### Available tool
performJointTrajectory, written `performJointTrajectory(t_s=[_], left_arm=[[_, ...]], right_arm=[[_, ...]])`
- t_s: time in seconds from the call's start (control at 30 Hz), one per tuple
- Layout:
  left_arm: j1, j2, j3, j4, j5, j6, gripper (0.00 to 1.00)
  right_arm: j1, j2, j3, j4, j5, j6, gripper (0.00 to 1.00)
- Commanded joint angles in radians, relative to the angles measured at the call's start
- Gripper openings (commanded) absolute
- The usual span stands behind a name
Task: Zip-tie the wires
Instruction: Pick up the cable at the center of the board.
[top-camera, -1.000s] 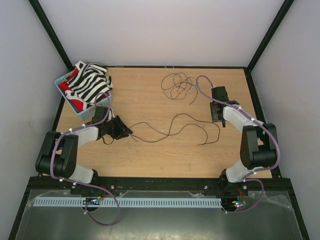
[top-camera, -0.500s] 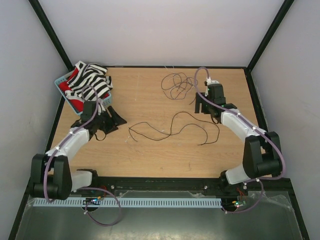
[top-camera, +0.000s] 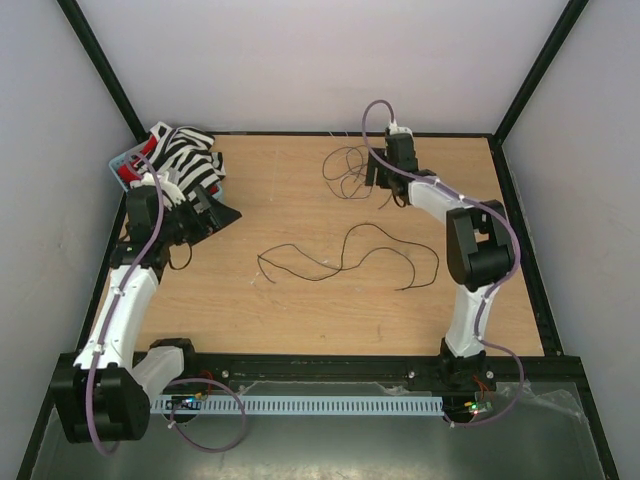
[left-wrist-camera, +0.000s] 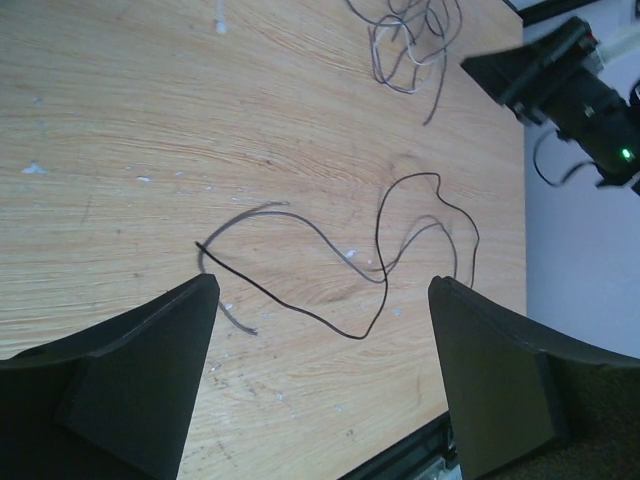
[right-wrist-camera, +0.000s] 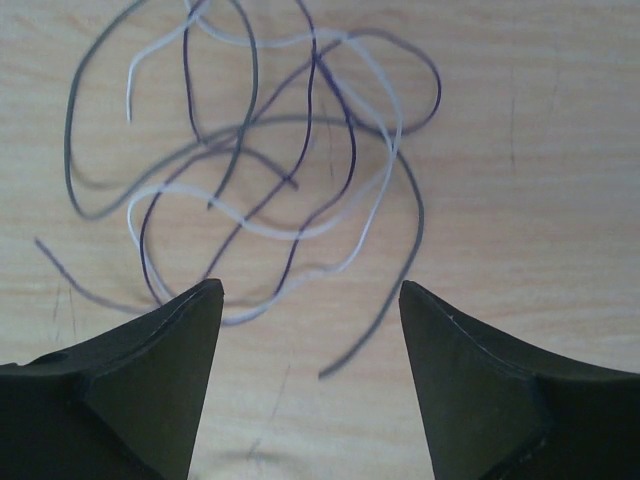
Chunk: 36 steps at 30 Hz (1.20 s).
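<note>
- The wires (top-camera: 352, 172) lie in two lots on the table (top-camera: 290, 200); a curled tangle (right-wrist-camera: 290, 170) sits at the far edge, well across from the basket (top-camera: 118, 163), and the long strands (top-camera: 345, 250) lie mid-table, nearer the arm bases than the basket is.
- The right gripper (top-camera: 376, 172) hangs right over the side of the tangle away from the basket; its own camera shows the right gripper's (right-wrist-camera: 310, 290) fingers spread wide with nothing between them, and the dark and pale loops lie just beyond the fingertips, partly within the gap.
- The tangle has no clear long axis; it is a roundish knot of overlapping curls, with a few loose ends trailing toward the fingers.
- The left gripper (top-camera: 222, 213) hovers just beside the basket, on the side facing the table's middle; its fingers are also wide apart and hold nothing.
- From the left gripper (left-wrist-camera: 322, 285) the long strands (left-wrist-camera: 380, 270) lie ahead and below, away from the basket; their long axis runs across the table, from the basket's side toward the right arm.
- Judgement: the right gripper is far nearer the tangle, the left nearer the basket-side end of the long strands; so each arm has its own lot to gather.
- Judgement: the coming move turns on the right gripper reaching forward and down at a slant; a short reach forward would bring several loops between the fingers at once.
- No zip tie can be made out in any view; the basket holds a striped cloth (top-camera: 185, 160), and a red cloth shows under it.
</note>
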<state>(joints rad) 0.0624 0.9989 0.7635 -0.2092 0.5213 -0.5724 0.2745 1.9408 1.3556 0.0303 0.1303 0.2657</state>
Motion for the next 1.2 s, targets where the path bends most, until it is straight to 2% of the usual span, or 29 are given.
performJointTrajectory(t_s=[0.0,0.17,0.27,0.5,0.8,1.03,1.17], left_arm=[[0.005,-0.006,0.036,-0.021,0.068,0.012,0.89],[0.008,-0.003,0.017,-0.021,0.058,0.005,0.89],[0.008,-0.004,0.007,-0.012,0.049,0.005,0.87],[0.012,0.018,-0.004,0.010,0.039,0.004,0.83],[0.018,0.039,-0.008,0.018,0.039,0.003,0.82],[0.022,0.044,-0.010,0.021,0.040,0.004,0.82],[0.023,0.047,-0.015,0.025,0.039,0.002,0.82]], right_arm=[[-0.003,0.090,0.143,-0.006,0.095,-0.012,0.79],[-0.040,0.174,0.274,-0.032,0.102,-0.004,0.75],[-0.079,0.216,0.326,-0.044,0.067,0.012,0.68],[-0.109,0.270,0.365,-0.049,0.006,-0.009,0.57],[-0.109,0.281,0.371,-0.048,-0.020,-0.022,0.55],[-0.109,0.230,0.382,-0.043,0.025,-0.049,0.55],[-0.109,0.196,0.379,-0.040,-0.002,-0.065,0.56]])
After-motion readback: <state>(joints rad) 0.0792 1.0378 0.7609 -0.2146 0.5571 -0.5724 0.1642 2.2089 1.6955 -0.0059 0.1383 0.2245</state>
